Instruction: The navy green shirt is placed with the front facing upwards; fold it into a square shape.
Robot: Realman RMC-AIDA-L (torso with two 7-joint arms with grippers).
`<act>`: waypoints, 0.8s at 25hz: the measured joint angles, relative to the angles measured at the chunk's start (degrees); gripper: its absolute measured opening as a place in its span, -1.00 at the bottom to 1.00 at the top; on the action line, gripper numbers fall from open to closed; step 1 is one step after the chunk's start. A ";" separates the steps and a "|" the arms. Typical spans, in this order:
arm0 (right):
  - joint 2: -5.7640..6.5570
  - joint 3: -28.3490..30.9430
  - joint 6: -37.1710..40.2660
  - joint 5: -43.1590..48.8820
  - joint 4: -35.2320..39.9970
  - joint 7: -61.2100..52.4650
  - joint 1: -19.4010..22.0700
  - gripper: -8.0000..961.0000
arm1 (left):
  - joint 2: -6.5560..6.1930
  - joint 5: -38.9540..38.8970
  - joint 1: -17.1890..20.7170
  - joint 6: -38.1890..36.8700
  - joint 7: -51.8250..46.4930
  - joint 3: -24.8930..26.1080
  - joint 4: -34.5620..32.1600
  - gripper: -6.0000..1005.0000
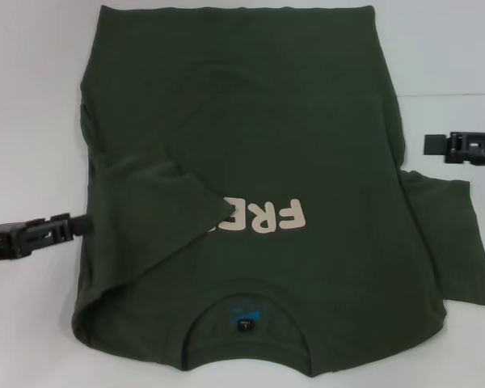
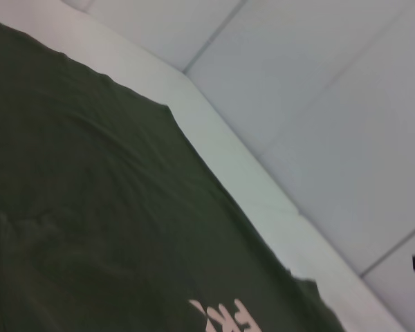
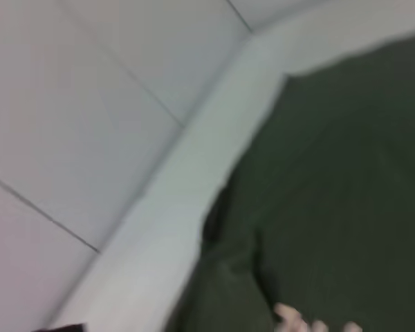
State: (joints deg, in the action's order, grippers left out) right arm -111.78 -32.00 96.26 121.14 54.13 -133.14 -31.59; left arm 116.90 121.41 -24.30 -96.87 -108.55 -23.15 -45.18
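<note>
The navy green shirt (image 1: 250,121) lies flat on the white table with its collar and blue neck label (image 1: 244,315) toward me. Its left sleeve (image 1: 153,218) is folded inward over the chest and covers part of the cream lettering (image 1: 263,217). The right sleeve (image 1: 453,234) is spread out flat beside the body. My left gripper (image 1: 79,224) hovers at the shirt's left edge, level with the lettering. My right gripper (image 1: 431,145) hovers just off the shirt's right edge, beyond the spread sleeve. The wrist views show shirt cloth (image 2: 90,207) (image 3: 346,194) and table.
The white table (image 1: 32,97) shows bare surface on both sides of the shirt. The shirt's hem reaches close to the far edge. The table edge (image 2: 249,166) and a pale tiled floor (image 2: 332,104) appear in the wrist views.
</note>
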 joint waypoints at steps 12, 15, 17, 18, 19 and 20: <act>2.14 0.86 5.78 29.83 5.79 -18.77 -7.76 0.84 | 1.00 1.98 1.98 -7.04 14.31 0.89 -8.32 0.67; 1.89 0.65 5.30 36.43 6.30 -19.76 -8.64 0.84 | 1.66 1.26 2.62 -7.54 17.62 1.87 -9.31 0.67; 1.75 0.65 4.05 39.06 6.21 -20.19 -8.89 0.84 | 2.20 0.60 3.22 -7.72 20.36 2.42 -9.36 0.67; 1.66 0.64 3.43 39.50 6.03 -20.44 -8.90 0.84 | 2.47 0.21 3.62 -7.75 21.99 2.70 -9.37 0.67; 1.59 0.49 2.70 39.73 5.70 -20.74 -8.92 0.84 | 2.82 -0.12 4.00 -7.73 23.51 2.93 -9.38 0.67; 1.50 0.27 1.89 39.91 5.22 -21.02 -8.92 0.84 | 3.17 -0.38 4.33 -7.66 25.00 3.37 -9.38 0.67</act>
State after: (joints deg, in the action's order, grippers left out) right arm -110.28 -31.73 98.15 161.05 59.34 -154.16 -40.51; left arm 120.07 121.04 -19.96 -104.53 -83.55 -19.78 -54.56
